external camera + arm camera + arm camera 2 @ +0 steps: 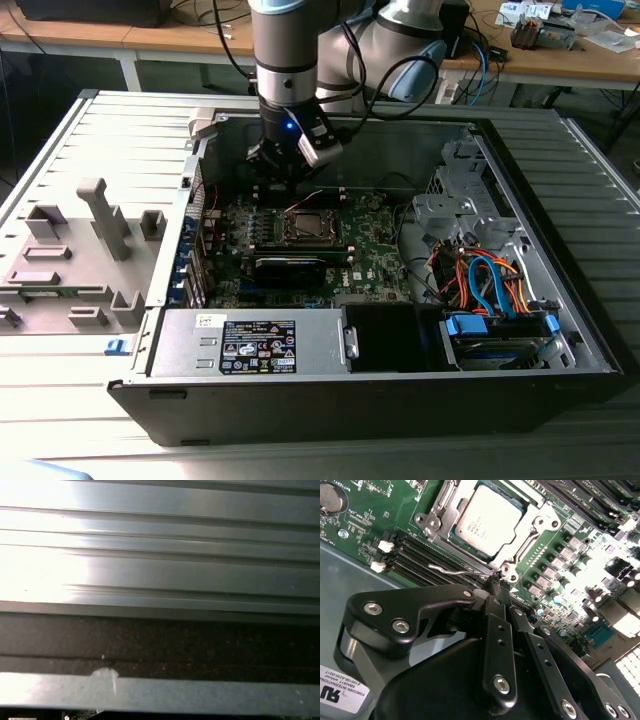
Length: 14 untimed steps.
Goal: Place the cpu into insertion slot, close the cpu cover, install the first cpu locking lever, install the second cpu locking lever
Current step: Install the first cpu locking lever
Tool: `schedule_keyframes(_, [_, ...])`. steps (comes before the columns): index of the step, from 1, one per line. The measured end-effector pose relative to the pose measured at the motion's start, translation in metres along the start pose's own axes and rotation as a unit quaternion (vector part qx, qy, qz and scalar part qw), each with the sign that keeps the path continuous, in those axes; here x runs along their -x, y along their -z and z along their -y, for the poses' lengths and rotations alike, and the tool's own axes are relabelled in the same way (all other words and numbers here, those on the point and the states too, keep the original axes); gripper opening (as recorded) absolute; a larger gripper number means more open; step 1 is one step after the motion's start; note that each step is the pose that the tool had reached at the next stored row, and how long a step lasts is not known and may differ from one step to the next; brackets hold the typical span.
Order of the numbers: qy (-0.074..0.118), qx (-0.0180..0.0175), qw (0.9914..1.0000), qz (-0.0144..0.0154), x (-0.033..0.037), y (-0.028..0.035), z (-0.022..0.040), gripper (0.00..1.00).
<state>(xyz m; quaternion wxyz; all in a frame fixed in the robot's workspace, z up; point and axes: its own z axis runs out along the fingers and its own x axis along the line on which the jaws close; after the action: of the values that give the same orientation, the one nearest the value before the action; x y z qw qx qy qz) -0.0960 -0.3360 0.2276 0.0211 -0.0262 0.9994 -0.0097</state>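
- Grey ribbed metal (60, 400) lies under an open computer case (560, 340), which fills most of the exterior view.
- At the bottom middle of that view, a grey power box (250, 345) sits inside the front of the case.
- At the lower right there are blue and orange cables (490, 285).
- A grey plastic holder (80, 250) lies outside the case at the left.
- The green board (370, 255) lies flat in the middle of the case.
- The cpu (487, 520) sits in the insertion slot (516, 504) on that board.
- The cpu cover (442, 510) lies flat around the chip.
- In the second wrist view, the black pincer (495, 585) has its tips pressed together.
- Its tips are right at the end of a thin wire lever (460, 572), beside the socket. I cannot tell if the wire is caught between them.
- Long black memory slots (420, 560) run just beside the lever.
- In the exterior view the arm (285, 60) comes down from the top middle.
- Wooden desks (560, 62) stand far back along the top.
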Motion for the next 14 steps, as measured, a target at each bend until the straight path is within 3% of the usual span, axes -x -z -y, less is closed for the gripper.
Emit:
schedule_keyframes(3, [0.005,-0.0001,0.99999,0.0001,0.0013,-0.0023,-0.0028,0.11])
schedule_keyframes(14, [0.013,-0.0010,0.99992,0.0001,0.0062,-0.0097,-0.0031,0.11])
